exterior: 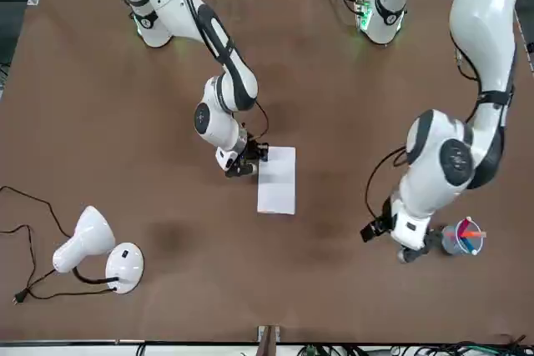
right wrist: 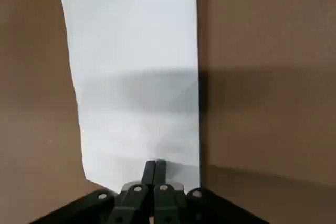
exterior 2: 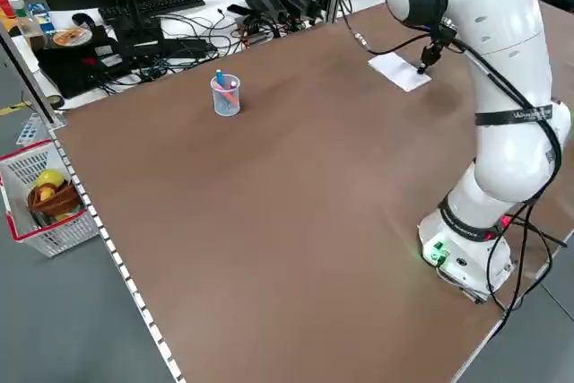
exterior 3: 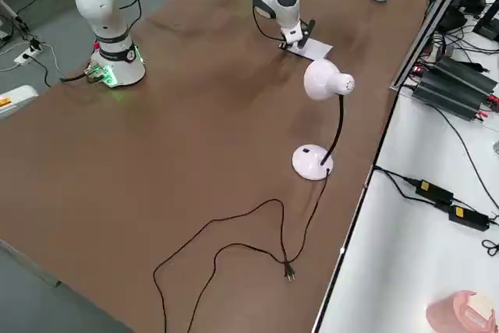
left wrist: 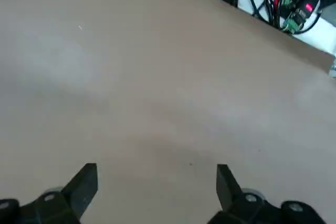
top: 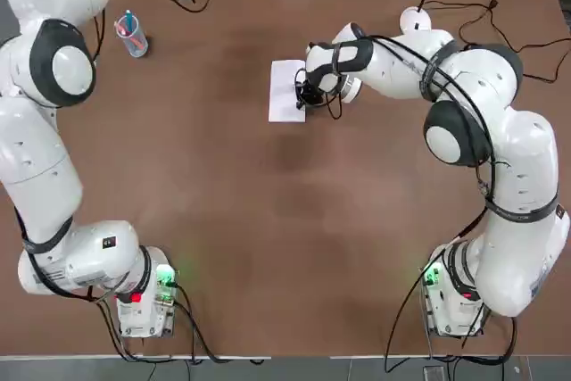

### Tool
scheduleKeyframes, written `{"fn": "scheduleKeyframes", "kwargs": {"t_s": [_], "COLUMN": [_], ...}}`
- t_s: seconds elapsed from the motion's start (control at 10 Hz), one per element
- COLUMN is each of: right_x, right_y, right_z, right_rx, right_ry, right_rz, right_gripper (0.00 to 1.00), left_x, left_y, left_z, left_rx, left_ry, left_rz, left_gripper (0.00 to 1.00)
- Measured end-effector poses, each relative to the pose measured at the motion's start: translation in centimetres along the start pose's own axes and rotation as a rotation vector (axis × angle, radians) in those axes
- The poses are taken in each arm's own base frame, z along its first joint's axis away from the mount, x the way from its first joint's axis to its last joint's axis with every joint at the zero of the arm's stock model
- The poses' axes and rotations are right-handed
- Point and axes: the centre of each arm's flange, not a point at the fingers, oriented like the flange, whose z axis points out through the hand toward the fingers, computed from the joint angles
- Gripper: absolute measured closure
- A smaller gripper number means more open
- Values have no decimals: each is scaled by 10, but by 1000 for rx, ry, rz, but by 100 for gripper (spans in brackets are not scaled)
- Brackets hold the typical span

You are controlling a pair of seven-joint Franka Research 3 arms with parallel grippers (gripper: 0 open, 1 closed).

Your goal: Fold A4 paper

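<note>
Paper (right wrist: 134, 77) flat on table; right gripper (right wrist: 154, 167) pinched together at its near edge.

The A4 paper (top: 285, 91) lies mid-table, lamp (top: 416, 17) far right, cup (top: 133, 37) far left.

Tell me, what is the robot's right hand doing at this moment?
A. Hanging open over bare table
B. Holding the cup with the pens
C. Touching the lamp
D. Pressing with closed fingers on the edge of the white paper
D: the right hand has its fingers together at one edge of the A4 paper, which lies on the table.
</note>
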Motion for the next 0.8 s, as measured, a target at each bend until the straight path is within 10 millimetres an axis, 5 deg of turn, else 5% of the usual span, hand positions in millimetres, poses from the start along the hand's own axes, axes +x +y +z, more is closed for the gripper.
{"fn": "scheduleKeyframes", "kwargs": {"t_s": [0.3,0.8], "right_x": [11,36], "right_y": [-5,17], "right_z": [2,5], "right_rx": [12,3], "right_ry": [16,39], "right_rz": [-5,17], "right_gripper": [99,99], "left_x": [15,32], "left_y": [-29,-118], "left_z": [-26,-96], "left_rx": [-7,19], "left_ry": [13,-57], "left_rz": [95,228], "left_gripper": [0,0]}}
